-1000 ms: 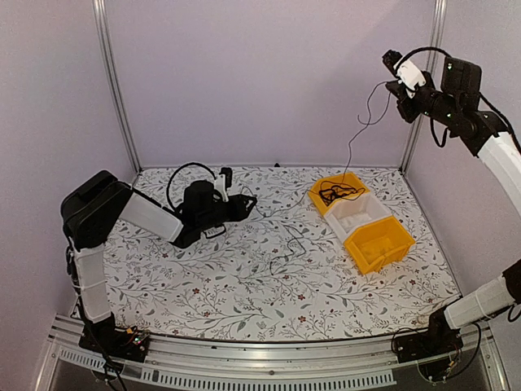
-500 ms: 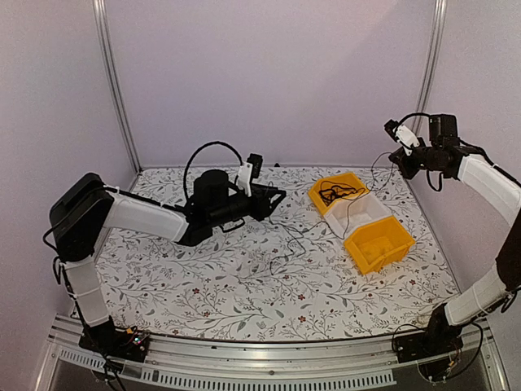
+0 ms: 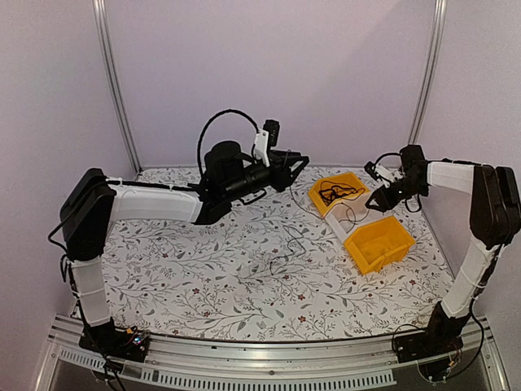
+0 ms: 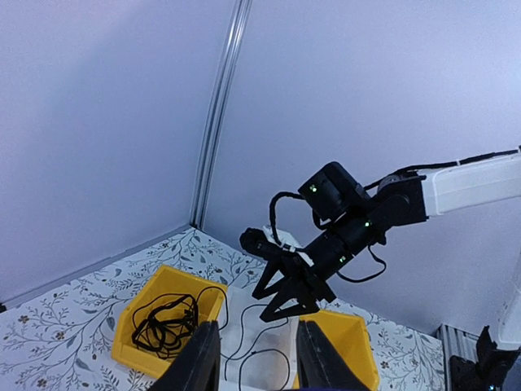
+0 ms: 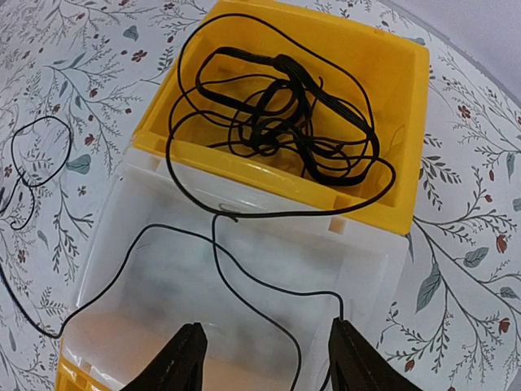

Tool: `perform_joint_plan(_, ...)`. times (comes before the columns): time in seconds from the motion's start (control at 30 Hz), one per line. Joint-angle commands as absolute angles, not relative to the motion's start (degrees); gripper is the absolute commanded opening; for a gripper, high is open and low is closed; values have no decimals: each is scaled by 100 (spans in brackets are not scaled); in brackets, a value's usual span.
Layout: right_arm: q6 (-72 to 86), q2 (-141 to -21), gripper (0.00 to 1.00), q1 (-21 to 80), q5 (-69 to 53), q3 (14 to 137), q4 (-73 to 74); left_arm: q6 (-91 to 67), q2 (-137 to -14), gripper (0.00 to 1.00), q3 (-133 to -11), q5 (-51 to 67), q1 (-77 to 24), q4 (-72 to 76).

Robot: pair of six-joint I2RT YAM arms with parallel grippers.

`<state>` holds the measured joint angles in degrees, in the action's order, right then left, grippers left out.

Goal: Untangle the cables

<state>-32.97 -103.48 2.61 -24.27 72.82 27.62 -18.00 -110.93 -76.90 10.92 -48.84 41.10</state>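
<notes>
A tangle of black cables (image 5: 277, 122) lies in the rear yellow bin (image 3: 322, 201). One loose black cable (image 5: 244, 269) trails out of it across the white bin (image 5: 138, 244) and onto the table (image 3: 285, 244). My right gripper (image 5: 264, 326) hangs open just above the white bin. The cable's end touches its right finger (image 5: 346, 350), and nothing is between the jaws. My left gripper (image 3: 297, 169) is raised over the table's back middle and points at the bins. Its fingers (image 4: 203, 358) stand apart with a thin cable between them. The left wrist view shows the right gripper (image 4: 262, 304) spread open.
A second yellow bin (image 3: 378, 242) sits against the near side of the white bin. Floral cloth (image 3: 203, 277) covers the table. Metal posts (image 3: 114, 81) and walls close off the back and sides.
The right arm came down from high at the upper right to the white bin and opened, letting the cable go. The left arm rose and swung right toward the bins.
</notes>
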Motion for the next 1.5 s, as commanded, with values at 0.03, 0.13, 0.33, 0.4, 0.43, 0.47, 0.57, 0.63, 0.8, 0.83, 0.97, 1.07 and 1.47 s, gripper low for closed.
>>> perform_joint_plan(0.03,-3238,-9389,61,284,-3325,7485,3092,-1821,-11465,31,-7938,1200,-5001,3918)
perform_joint_plan(0.13,-3360,-8917,65,527,-3764,7287,3104,-1900,-11542,31,-8002,1201,-5014,3978)
perform_joint_plan(0.33,-3603,-8574,66,1562,-4061,6935,2853,-2214,-11575,31,-8068,1044,-5027,3964)
perform_joint_plan(0.4,-3509,-8587,67,1893,-4128,6944,2700,-2302,-11567,30,-8068,907,-5034,3931)
perform_joint_plan(0.43,-3470,-8614,69,2057,-4173,6961,2631,-2336,-11560,30,-8068,853,-5044,3917)
perform_joint_plan(0.47,-3396,-8682,70,2202,-4138,6976,2519,-2378,-11554,30,-8064,819,-5037,3912)
perform_joint_plan(0.57,-3140,-8891,71,2562,-3921,7023,2155,-2591,-11505,30,-8016,766,-5036,3970)
perform_joint_plan(0.63,-3012,-9038,73,2719,-3829,6967,1867,-2746,-11457,30,-7962,772,-5036,4059)
perform_joint_plan(0.8,-2962,-9211,76,2990,-3616,6705,1186,-2976,-11360,30,-7891,732,-5045,4122)
perform_joint_plan(0.83,-2949,-9251,78,3030,-3543,6682,1075,-3011,-11354,30,-7878,721,-5045,4115)
perform_joint_plan(0.97,-2716,-9261,76,3099,-3385,6449,417,-3163,-11332,29,-7866,725,-5036,4118)
perform_joint_plan(1.07,-2571,-9195,68,3145,-3333,6199,-129,-3251,-11337,29,-7866,730,-5037,4148)
perform_joint_plan(1.47,-2444,-9387,1,3173,-3644,6221,-404,-3387,-11345,27,-7760,738,-5036,4226)
